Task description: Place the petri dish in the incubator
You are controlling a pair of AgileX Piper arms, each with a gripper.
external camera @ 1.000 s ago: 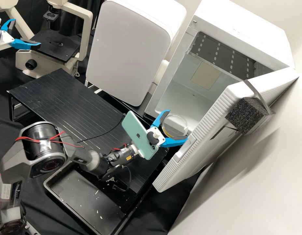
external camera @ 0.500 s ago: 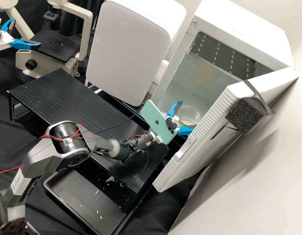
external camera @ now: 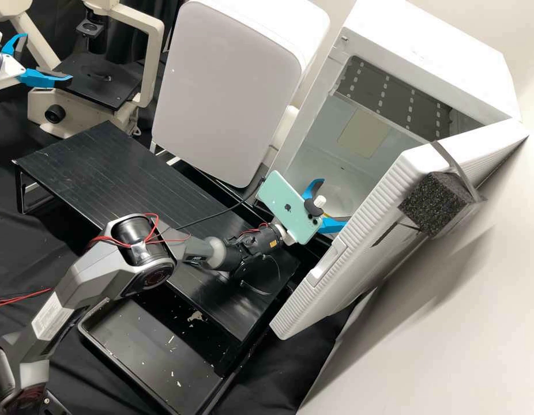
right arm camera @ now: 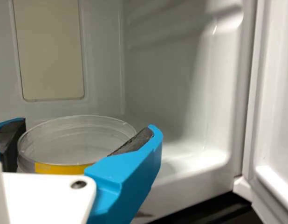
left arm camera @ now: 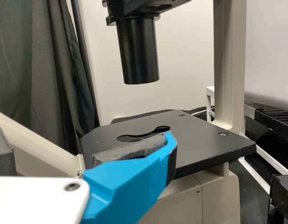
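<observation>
Right hand (right arm camera: 83, 125) grips dish (right arm camera: 60, 168) by opposite sides inside incubator (external camera: 417, 57), likely to set it down flat. Left hand (external camera: 45, 58) open near microscope (external camera: 152, 63).

Right pincer (external camera: 331, 203): bright blue, dark grey pads (right arm camera: 137, 141). Dish (right arm camera: 69, 144) between the pads: clear, yellow band (right arm camera: 60, 168). Phone (external camera: 290, 208) just behind pincer: mint green. Incubator (external camera: 428, 52) around pincer: white, beige panel (external camera: 364, 134); dark grey panel (external camera: 397, 102) higher, pale squares in rows.

The microscope (external camera: 151, 63) stands behind the platform (external camera: 100, 167) — tray (external camera: 143, 351) before, incubator (external camera: 422, 57) right.
</observation>
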